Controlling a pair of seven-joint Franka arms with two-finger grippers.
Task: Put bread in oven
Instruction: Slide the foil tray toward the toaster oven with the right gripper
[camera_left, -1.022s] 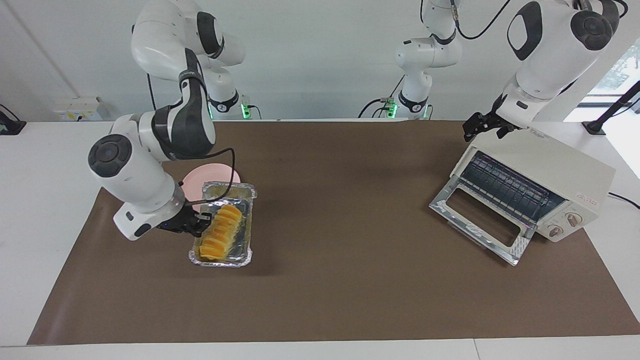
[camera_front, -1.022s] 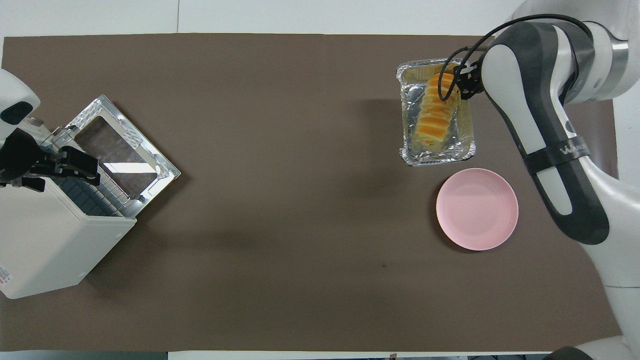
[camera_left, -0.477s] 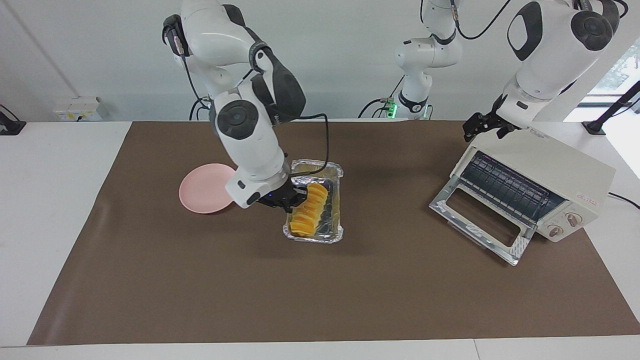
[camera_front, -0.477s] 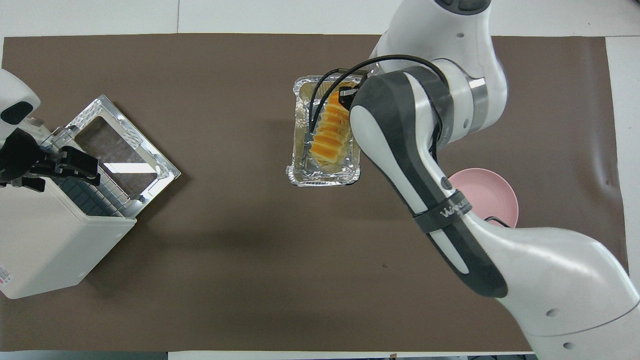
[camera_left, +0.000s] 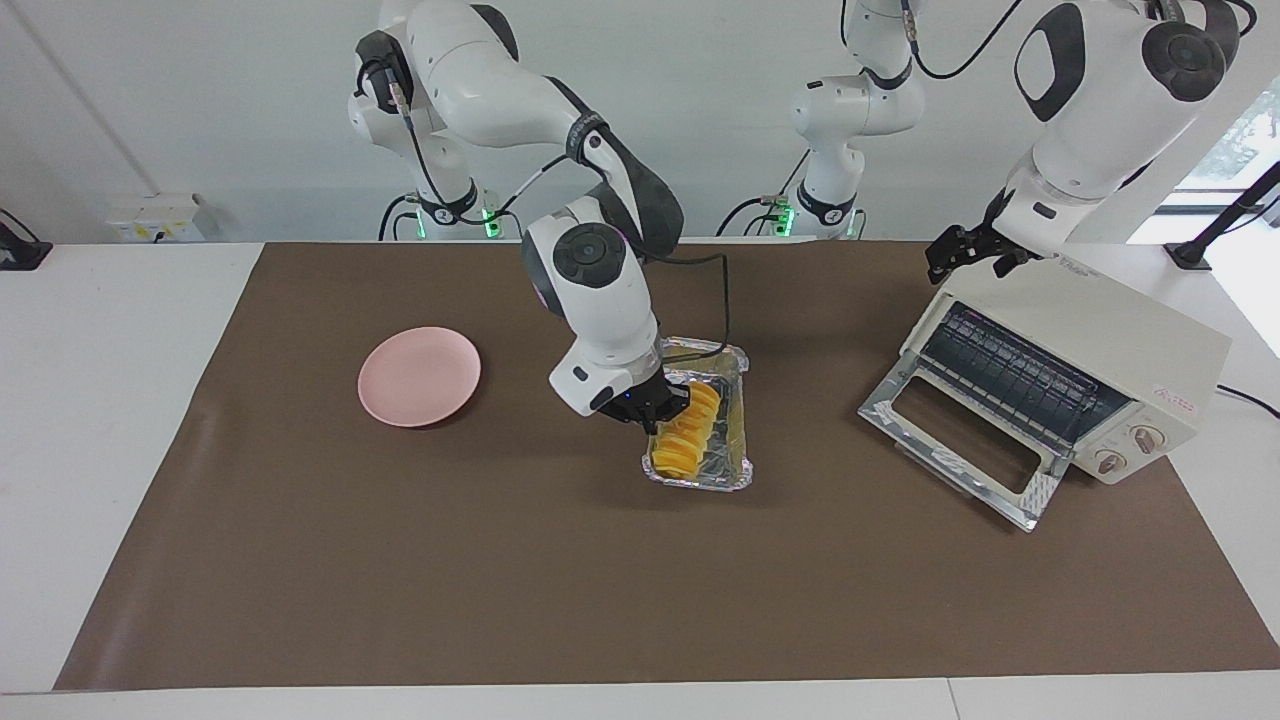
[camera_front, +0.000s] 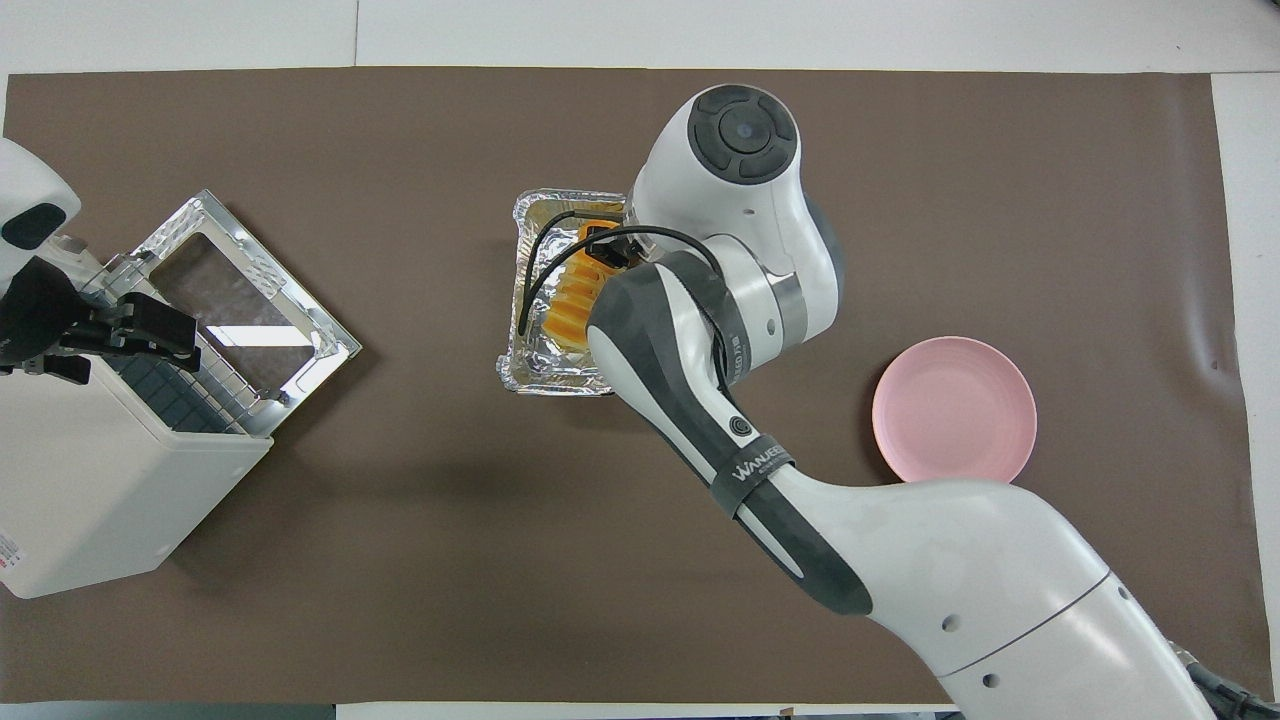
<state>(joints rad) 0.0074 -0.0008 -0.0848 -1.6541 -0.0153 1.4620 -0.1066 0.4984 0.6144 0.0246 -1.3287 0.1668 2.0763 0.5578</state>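
Observation:
The yellow-orange ridged bread (camera_left: 685, 437) (camera_front: 568, 303) lies in a crinkled foil tray (camera_left: 738, 415) (camera_front: 533, 215) near the middle of the table. My right gripper (camera_left: 664, 408) (camera_front: 603, 250) is shut on the tray's rim on the side toward the right arm's end, beside the bread. The cream-white oven (camera_left: 1110, 335) (camera_front: 90, 480) stands at the left arm's end with its glass door (camera_left: 955, 430) (camera_front: 240, 290) dropped open and its dark rack showing. My left gripper (camera_left: 962, 250) (camera_front: 150, 325) waits at the oven's top edge above the opening.
A round pink plate (camera_left: 420, 375) (camera_front: 955, 418) lies on the brown mat (camera_left: 600, 580) toward the right arm's end. The right arm's forearm (camera_front: 700, 400) hides part of the tray from above.
My right gripper has carried the foil tray with the bread from beside the pink plate toward the oven, to the middle of the table. The left arm has not moved.

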